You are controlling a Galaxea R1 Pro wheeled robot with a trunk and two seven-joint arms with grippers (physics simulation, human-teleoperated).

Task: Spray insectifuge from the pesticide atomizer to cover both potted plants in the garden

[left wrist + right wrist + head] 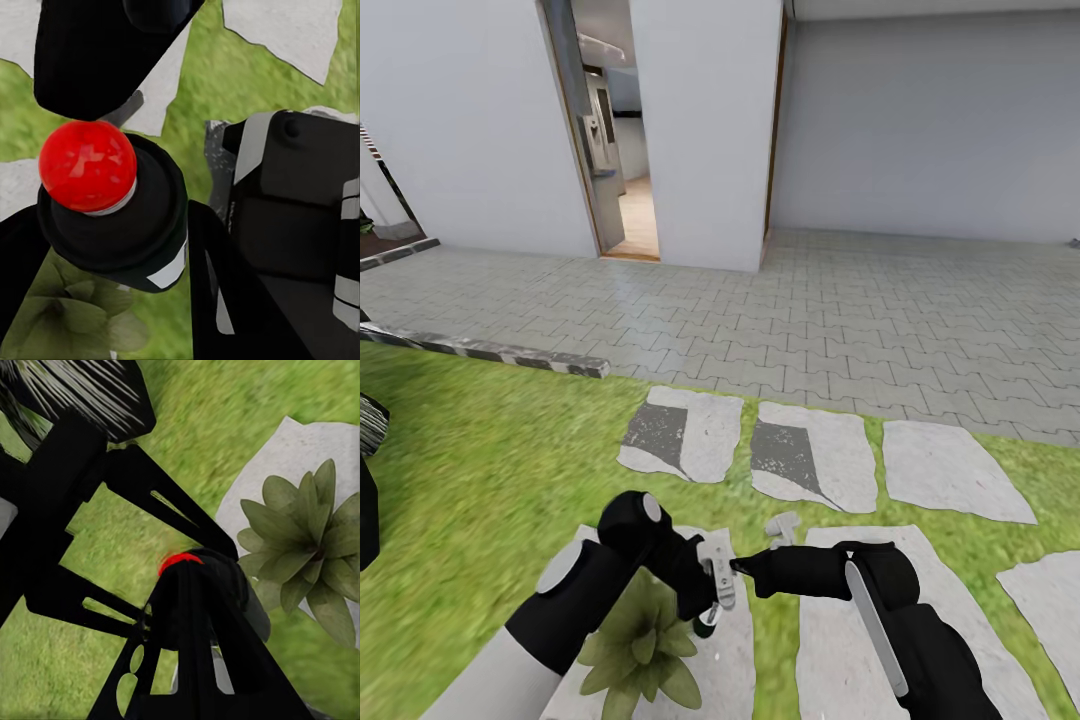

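White house wall [700, 120] with an open doorway [615, 150] stands behind the grey brick-paved patio [810, 300]. The green lawn of the garden [490, 460] carries pale grey stepping stones [950, 470].

At the lawn's near edge I see both black arms meeting over one stone. A small rosette of pointed olive-green leaves, one of the potted plants [640, 645], sits on that stone under my left arm.

The thick black pesticide atomizer [707, 620] is pinched in my left gripper [710, 600], just beside the rosette and above the stone. In the left wrist view black fingers [82, 60] flank its dark body.

My right gripper [743, 565] points at the bottle's upper end; I cannot tell its spread. A small red ball [88, 165] caps the bottle.
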